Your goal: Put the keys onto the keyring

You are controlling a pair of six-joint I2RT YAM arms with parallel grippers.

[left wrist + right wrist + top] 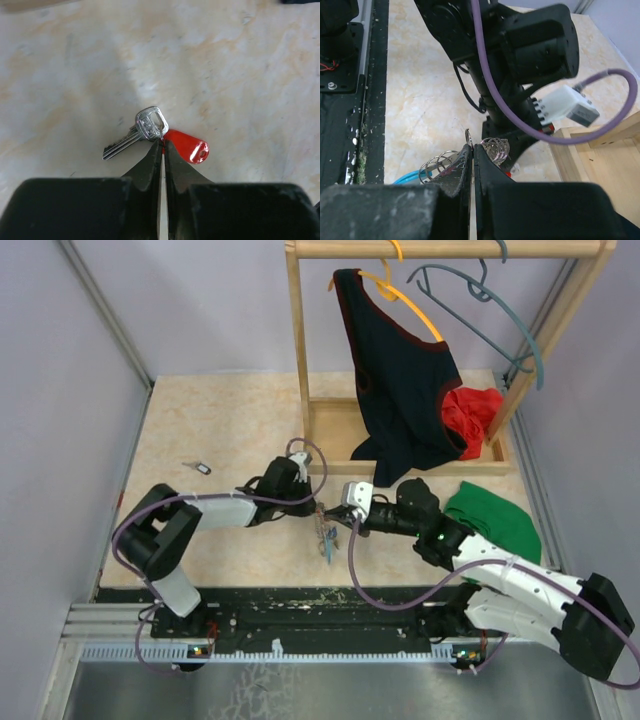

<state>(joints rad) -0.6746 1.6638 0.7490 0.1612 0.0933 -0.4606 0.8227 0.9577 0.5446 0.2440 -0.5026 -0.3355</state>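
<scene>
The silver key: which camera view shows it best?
Left wrist view: the silver key shows clearly, just ahead of the left gripper. The top view gives a tiny blur; in the right wrist view I cannot pick it out.

High rear overview; two close wrist views, shared tabletop (220,430)

A robot test cell in a lab: plain pale-lilac partition walls (60,390) box in a beige marbled tabletop (220,420). A ribbed aluminium mounting rail (330,632) runs along six o'clock, and a small wooden garment rack (297,340) stands at one o'clock.
</scene>
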